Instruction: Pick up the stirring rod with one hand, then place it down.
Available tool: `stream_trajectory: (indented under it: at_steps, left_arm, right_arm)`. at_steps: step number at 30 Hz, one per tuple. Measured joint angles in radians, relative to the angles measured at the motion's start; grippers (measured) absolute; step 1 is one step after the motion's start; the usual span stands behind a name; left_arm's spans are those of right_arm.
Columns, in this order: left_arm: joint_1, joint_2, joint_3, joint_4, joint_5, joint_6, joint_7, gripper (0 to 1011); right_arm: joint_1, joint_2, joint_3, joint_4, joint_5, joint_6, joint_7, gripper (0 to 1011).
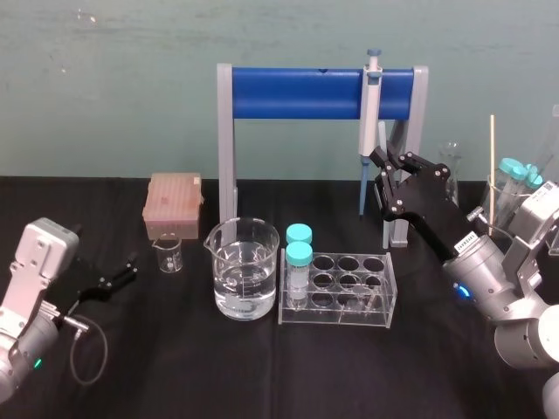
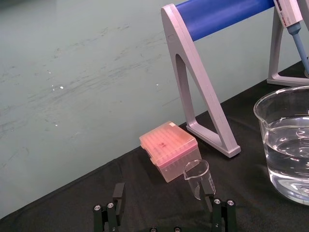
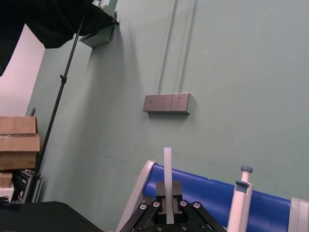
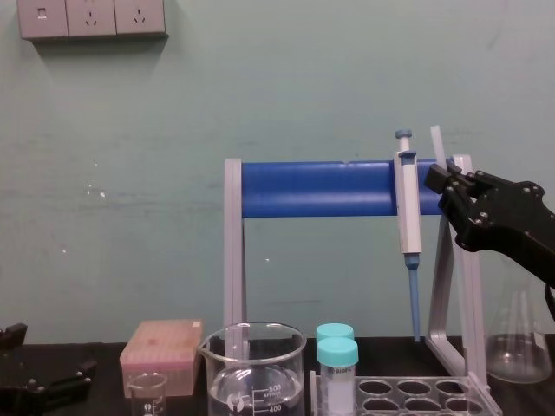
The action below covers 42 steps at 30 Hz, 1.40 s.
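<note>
The right gripper [image 1: 383,175] is up in the air in front of the right end of the pipette stand [image 1: 297,94], level with its blue crossbar in the chest view, and its two black fingers are closed on the stirring rod [image 1: 382,137]. The rod stands nearly upright in that grip, leaning a little. In the chest view its whitish upper end [image 4: 437,146] rises above the gripper [image 4: 442,178] and tops the crossbar, just beside the grey pipette [image 4: 408,204] that hangs from the stand. The right wrist view shows the rod [image 3: 167,166] pinched squarely between the finger pads [image 3: 161,191], pointing away from the wrist towards the green wall. Its lower end is hidden behind the gripper body, so I cannot tell how far it reaches below. The left gripper [image 1: 118,275] sits low over the black tablecloth [image 1: 131,367] at the left of the table, its fingers spread apart and holding nothing. In the left wrist view the small empty beaker [image 2: 198,178] stands just ahead of one finger [image 2: 212,203], with the pink tip box [image 2: 169,150] behind it. In the middle of the table are the large beaker [image 1: 243,266] partly filled with clear liquid and, just to its right, a clear tube rack [image 1: 349,292] holding two tubes with teal caps [image 1: 299,244] at its left end. A conical flask [image 4: 518,347] stands at the far right behind the right arm
</note>
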Motion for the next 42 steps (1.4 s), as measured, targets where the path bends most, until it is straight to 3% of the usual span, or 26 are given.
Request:
stream_trajectory:
  at_steps: [42]
  left_arm:
    - [0.000, 0.000, 0.000, 0.000, 0.000, 0.000, 0.000, 1000]
  right_arm:
    - [0.001, 0.000, -0.001, 0.000, 0.000, -0.003, 0.000, 69]
